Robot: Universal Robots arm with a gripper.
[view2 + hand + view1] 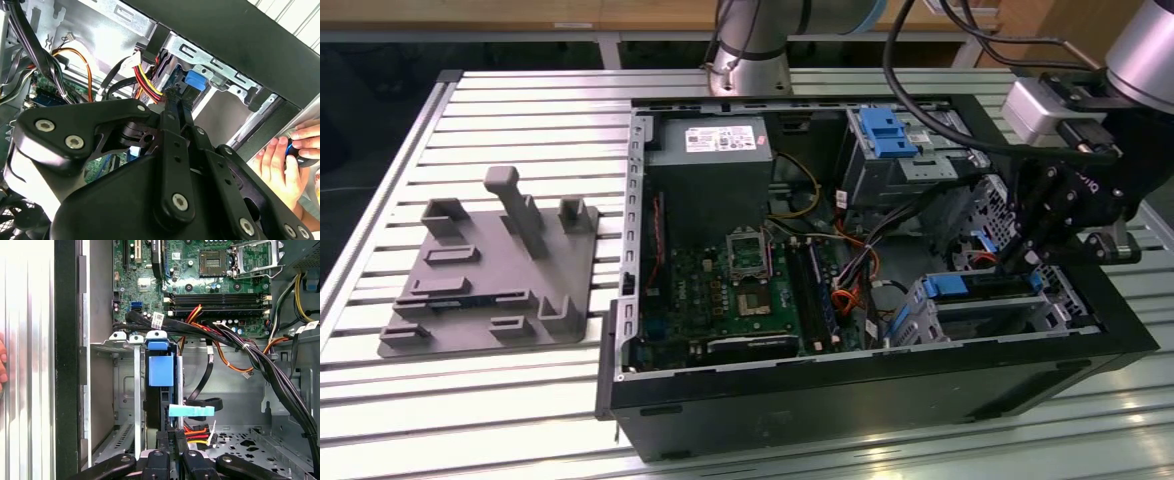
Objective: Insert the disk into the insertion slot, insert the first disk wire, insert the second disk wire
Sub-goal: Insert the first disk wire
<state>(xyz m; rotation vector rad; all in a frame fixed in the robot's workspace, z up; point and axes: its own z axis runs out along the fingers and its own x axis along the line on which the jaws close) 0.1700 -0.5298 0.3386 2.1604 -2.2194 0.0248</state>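
Arm (1141, 45) angled downward; gripper (173, 97) jaws closed together.

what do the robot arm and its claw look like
The arm is a silver-grey tube with a light blue joint cap. Black cables loop beside it, and a pale grey box sits at the wrist. The claw is matte black, built from flat linkage bars joined by silver screw heads.

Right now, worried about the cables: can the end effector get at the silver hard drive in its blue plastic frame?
Likely yes: the end effector hangs right at the drive in its perforated silver cage; the black cable bundle passes beside, not between.
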